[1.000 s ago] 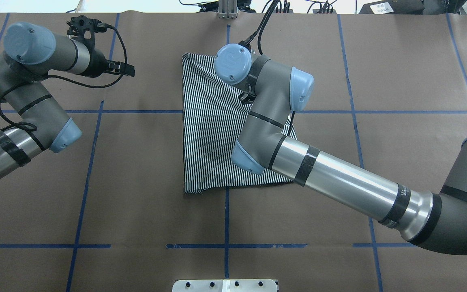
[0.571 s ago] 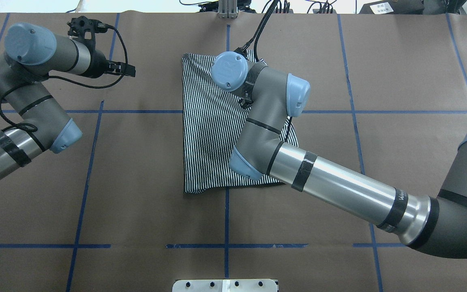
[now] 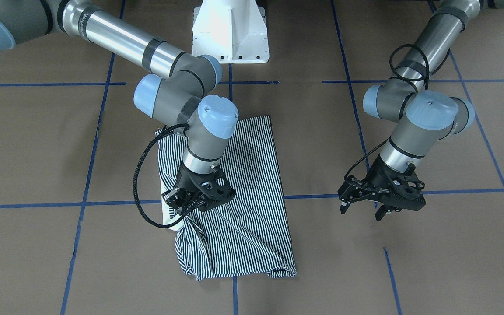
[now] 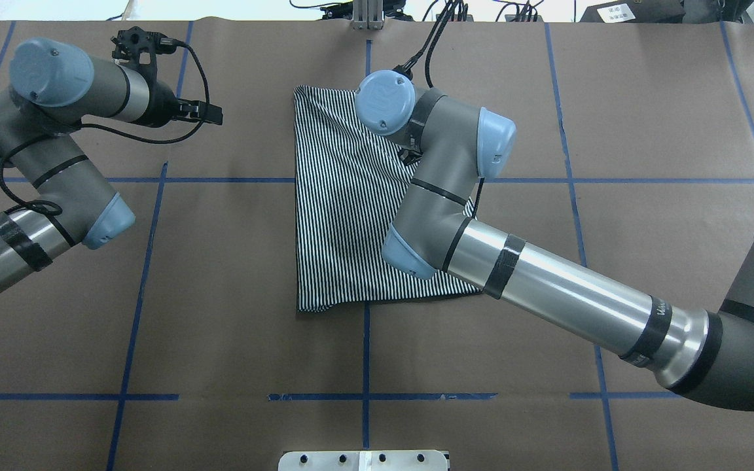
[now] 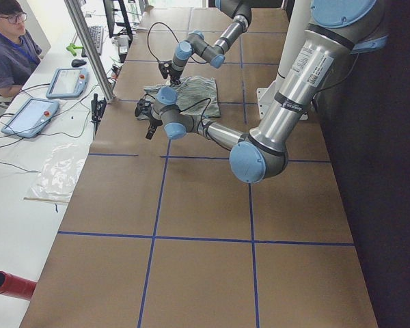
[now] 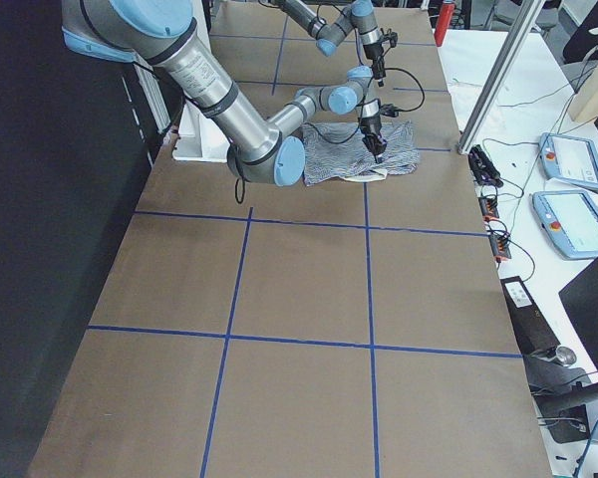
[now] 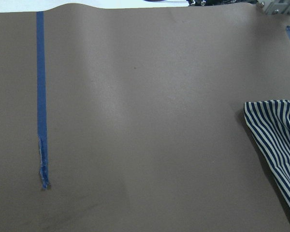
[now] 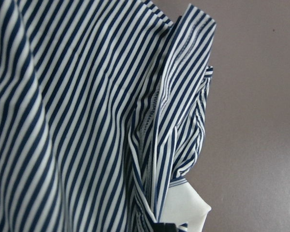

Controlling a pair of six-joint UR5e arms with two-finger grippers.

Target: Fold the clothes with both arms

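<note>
My right black two-finger gripper (image 3: 183, 206) is clenched on a bunched fold of the navy-and-white striped polo shirt (image 3: 247, 205), beside its white collar (image 8: 186, 205), I think to draw this edge across. The shirt lies mid-way on the brown paper-covered table (image 3: 37, 153). My left gripper (image 3: 362, 209) hangs spread and empty, well apart, leaving room.

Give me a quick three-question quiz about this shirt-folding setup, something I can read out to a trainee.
1. Multiple choice: which gripper is down at the striped polo shirt? A) left B) right C) both
2. True or false: the left gripper is touching the shirt.
3. Fill in: the tape lines on the brown table are ____.

Key:
1. B. The right gripper is at the shirt's bunched edge.
2. False. It hangs open over bare table, apart from the shirt.
3. Blue.
</note>
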